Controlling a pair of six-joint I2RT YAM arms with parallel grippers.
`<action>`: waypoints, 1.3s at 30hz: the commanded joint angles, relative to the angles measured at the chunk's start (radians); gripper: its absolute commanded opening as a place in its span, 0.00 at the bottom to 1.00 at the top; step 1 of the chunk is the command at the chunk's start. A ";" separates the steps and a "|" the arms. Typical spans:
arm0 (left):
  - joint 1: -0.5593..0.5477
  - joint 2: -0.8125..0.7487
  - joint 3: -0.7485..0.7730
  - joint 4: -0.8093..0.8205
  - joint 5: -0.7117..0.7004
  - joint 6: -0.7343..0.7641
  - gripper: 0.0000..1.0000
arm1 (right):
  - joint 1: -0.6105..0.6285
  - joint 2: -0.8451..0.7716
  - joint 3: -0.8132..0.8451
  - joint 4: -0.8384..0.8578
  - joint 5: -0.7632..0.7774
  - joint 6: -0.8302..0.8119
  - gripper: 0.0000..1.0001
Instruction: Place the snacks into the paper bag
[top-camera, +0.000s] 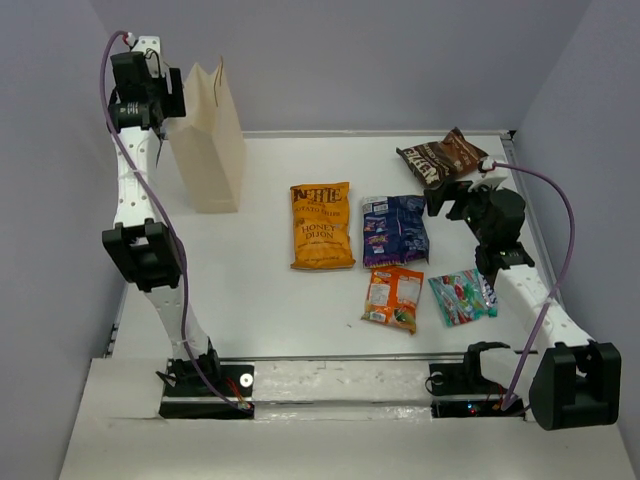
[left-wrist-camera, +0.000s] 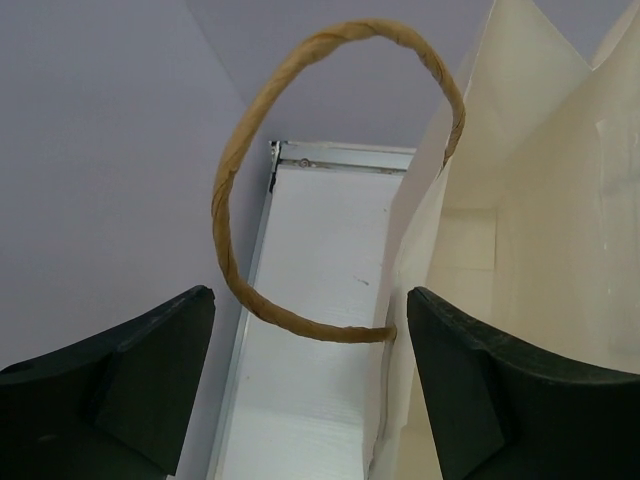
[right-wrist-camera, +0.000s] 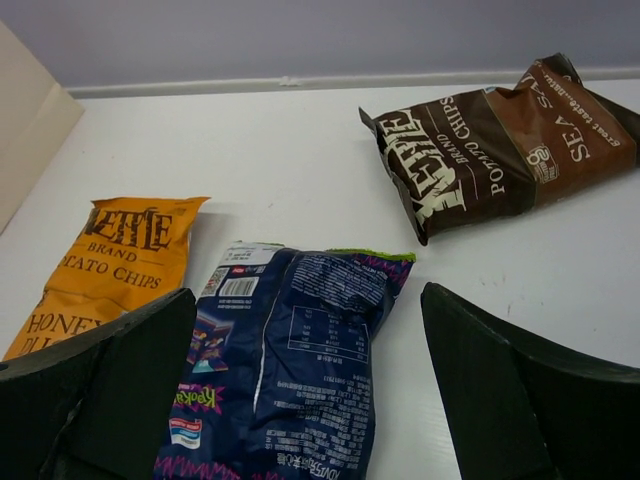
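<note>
The five snacks (top-camera: 322, 225) lie flat at centre and right of the top view. The paper bag (top-camera: 210, 140) stands upright at upper left. The left gripper (left-wrist-camera: 310, 340) is spread wide beside the cord handle (left-wrist-camera: 218, 195), holding nothing. The right gripper (right-wrist-camera: 305, 340) is spread wide over the dark blue bag (right-wrist-camera: 300, 350). The foil packets look light, crinkly and slippery, so pinch a crimped end seam. The bag floor is hidden.

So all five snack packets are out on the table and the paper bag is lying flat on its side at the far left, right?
Not quite. The paper bag stands upright at the far left, not flat on its side; the top external view shows it. The five snack packets do lie out on the table.
</note>
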 joint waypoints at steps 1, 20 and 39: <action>0.007 -0.056 -0.051 0.051 0.004 -0.005 0.89 | -0.006 -0.027 0.011 0.013 0.016 -0.020 1.00; 0.011 -0.194 -0.264 0.127 0.323 -0.068 0.00 | -0.006 0.030 0.113 -0.057 0.066 -0.020 1.00; -0.067 -0.640 -0.741 0.102 0.262 -0.416 0.00 | 0.389 0.531 0.473 -0.309 0.057 0.232 0.91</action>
